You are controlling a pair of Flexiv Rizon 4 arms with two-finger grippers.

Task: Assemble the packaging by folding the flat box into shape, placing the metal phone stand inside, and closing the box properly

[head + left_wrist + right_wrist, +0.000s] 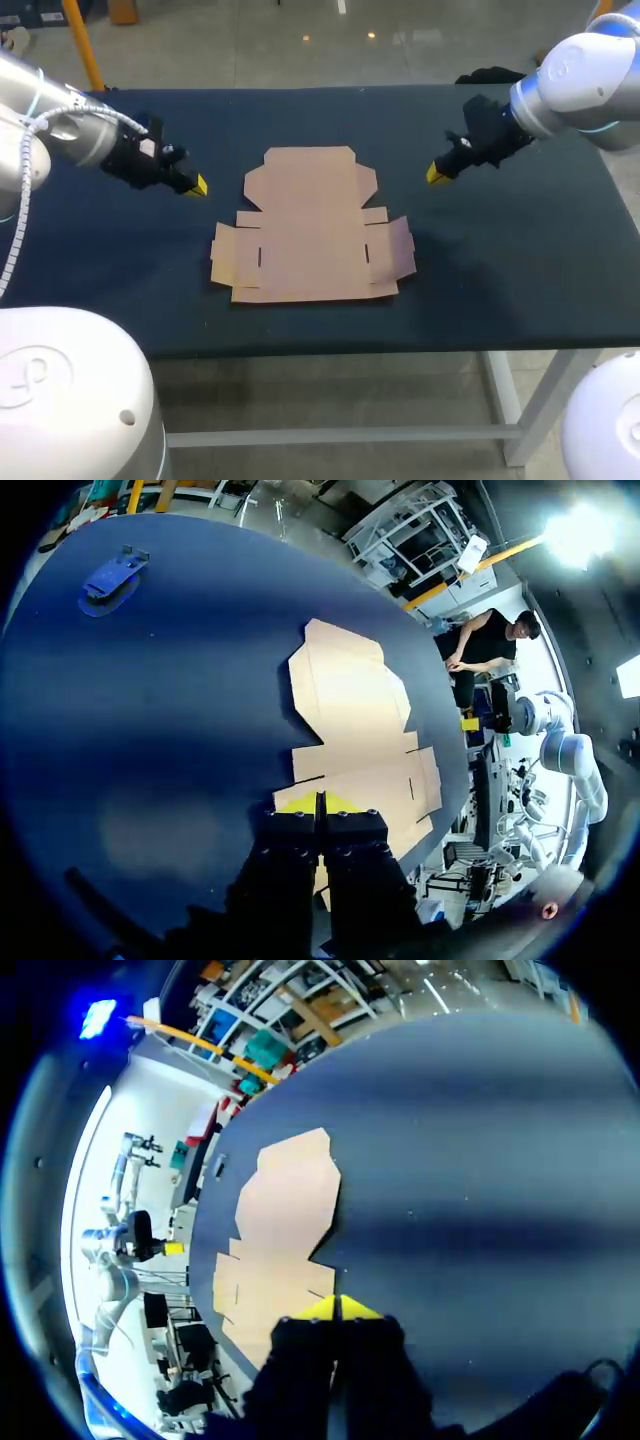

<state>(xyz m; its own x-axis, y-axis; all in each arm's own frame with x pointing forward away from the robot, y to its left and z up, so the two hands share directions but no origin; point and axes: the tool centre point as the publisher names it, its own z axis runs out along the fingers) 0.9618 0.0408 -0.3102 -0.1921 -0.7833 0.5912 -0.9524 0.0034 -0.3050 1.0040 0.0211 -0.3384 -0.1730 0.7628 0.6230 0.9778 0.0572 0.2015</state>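
Our left arm comes in over the left end of the table (90, 290). Our left gripper (198, 186) hangs above the dark surface, its 2 yellow tips pressed together and holding nothing. A narrow band of table separates those tips from the flat box (305, 235), which lies to their right. In the left wrist view the cardboard spreads just ahead of and under the fingers. A small object (110, 580) that we cannot identify sits near the table's edge, well apart from the box.

The box lies unfolded and flat at the middle of the table, its tapered lid panel toward the far edge and its side flaps spread toward the near edge. Strips of table show on all 4 sides of it.

A wider band of table lies to the box's right. Beyond it our right gripper (436, 174) hangs level with the lid panel, its tips also closed together and holding nothing.
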